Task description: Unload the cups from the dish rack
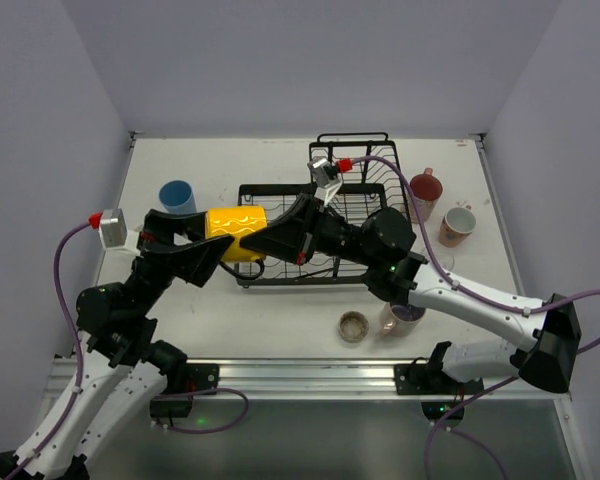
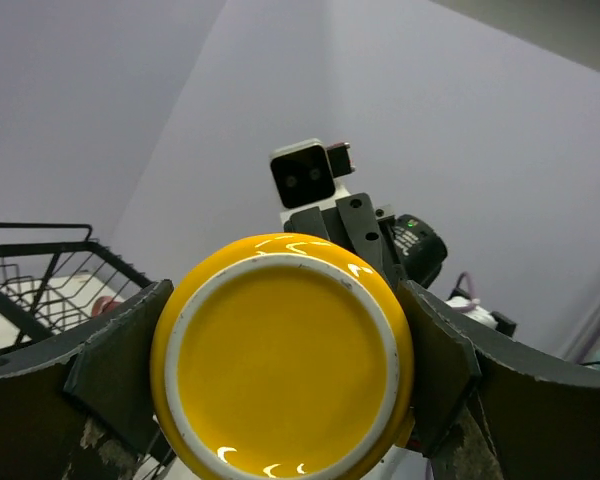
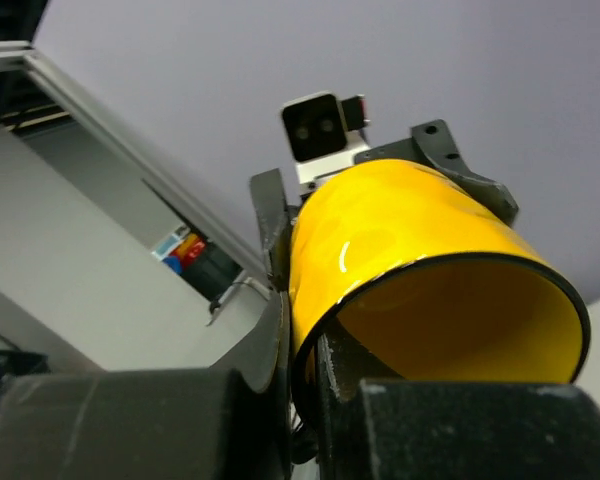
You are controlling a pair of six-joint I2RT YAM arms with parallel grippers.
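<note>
A yellow mug (image 1: 236,235) hangs on its side above the left end of the black wire dish rack (image 1: 365,210), held from both ends. My left gripper (image 1: 213,240) is shut on its body near the base, with fingers (image 2: 120,360) pressed against both sides of the yellow mug (image 2: 285,360). My right gripper (image 1: 267,246) pinches the rim of the yellow mug (image 3: 410,230), one finger (image 3: 265,340) outside the wall and the other inside the mouth. Part of the dish rack (image 2: 40,270) shows in the left wrist view.
A blue tumbler (image 1: 177,196) stands on the table left of the rack. A reddish mug (image 1: 425,188) and a pinkish mug (image 1: 457,225) stand to its right. A small cup (image 1: 353,326) and a purple-inside mug (image 1: 400,318) sit near the front, under my right arm.
</note>
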